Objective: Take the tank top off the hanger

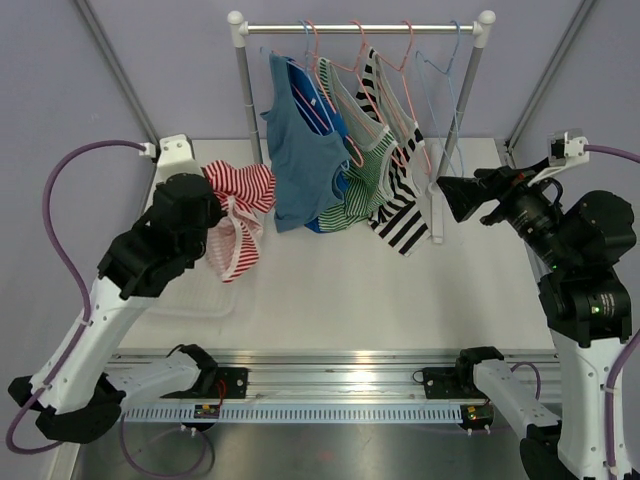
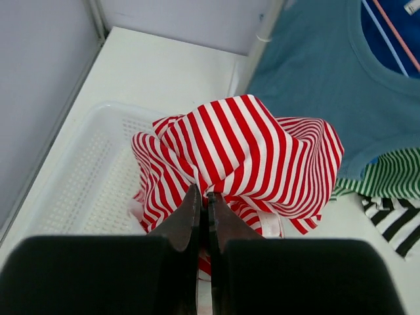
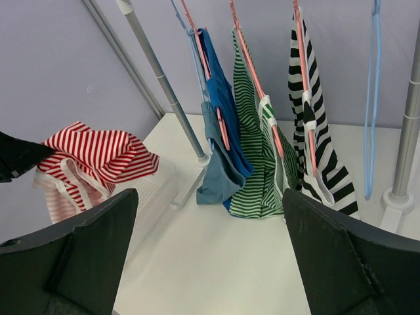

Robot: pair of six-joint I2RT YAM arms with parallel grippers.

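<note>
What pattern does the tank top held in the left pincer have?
Red and white stripes; the tank top shows best in the left wrist view.

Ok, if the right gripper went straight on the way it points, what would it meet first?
Likely the green-striped tank top, hanging roughly in line with the open right gripper. The black-and-white top hangs close beside it, and depth is unclear.

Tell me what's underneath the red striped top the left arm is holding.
A white mesh basket sits below the red striped top, which is pinched in the left end effector. The cloth hides the basket's right part.
</note>
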